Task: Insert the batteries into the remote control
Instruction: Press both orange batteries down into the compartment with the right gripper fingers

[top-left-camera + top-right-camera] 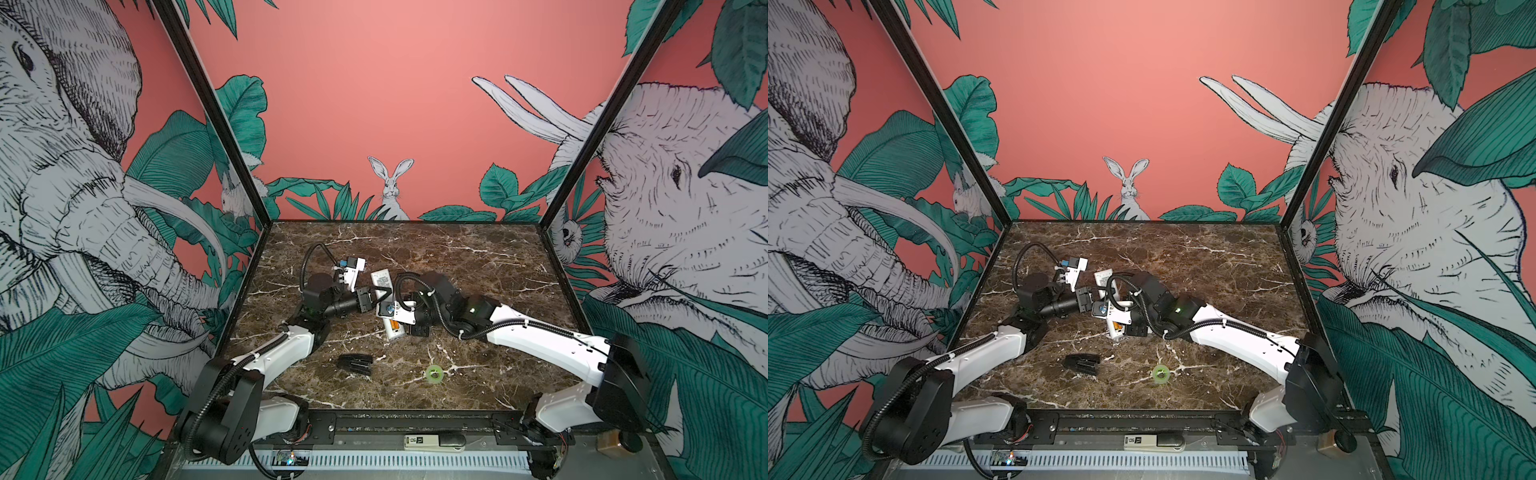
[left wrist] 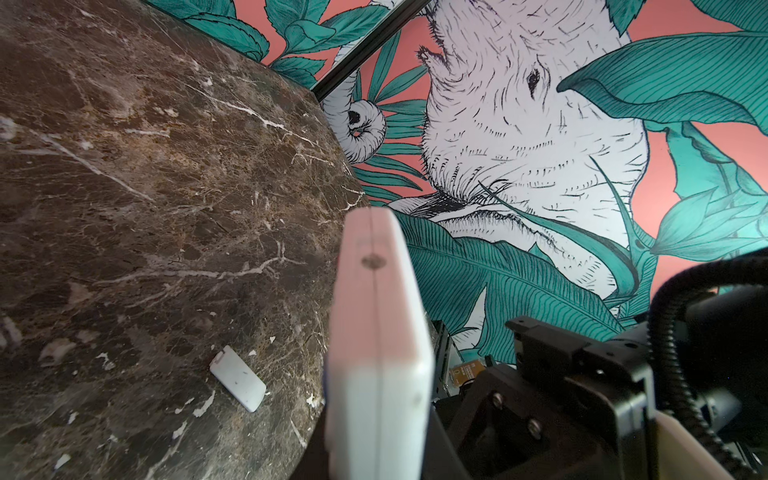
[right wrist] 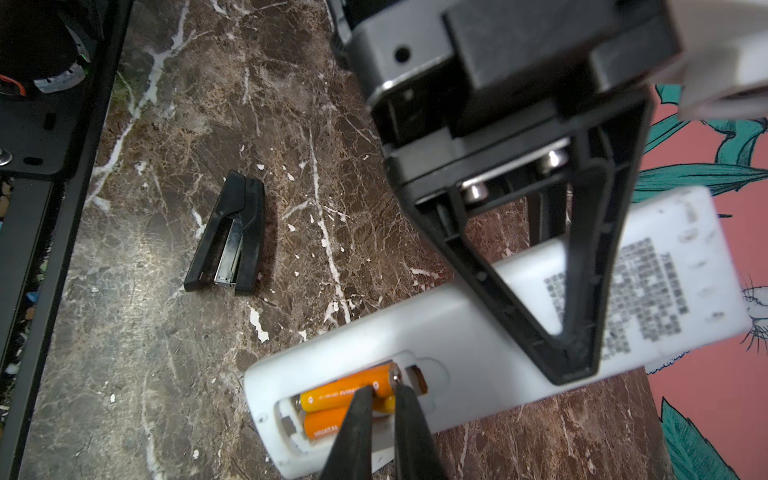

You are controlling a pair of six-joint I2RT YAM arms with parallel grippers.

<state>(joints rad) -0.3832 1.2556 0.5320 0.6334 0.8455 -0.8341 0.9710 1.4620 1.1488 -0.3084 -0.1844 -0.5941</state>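
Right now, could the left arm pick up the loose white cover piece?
Probably not: the left gripper is shut on the remote control, so it is busy. The cover piece itself lies uncovered on the table.

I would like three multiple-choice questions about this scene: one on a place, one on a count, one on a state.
1. Where do the batteries lie?
A. In the open compartment of the remote control
B. Beside the stapler
C. Inside the tape ring

2. How many batteries are visible?
A. One
B. Two
C. Four

3. What is the state of the white cover piece?
A. Fitted on the remote control
B. Held by a gripper
C. Lying loose on the table

1 A: the right wrist view shows them in the compartment.
2 B: two orange cylinders lie side by side there.
3 C: the left wrist view shows it alone on the marble.
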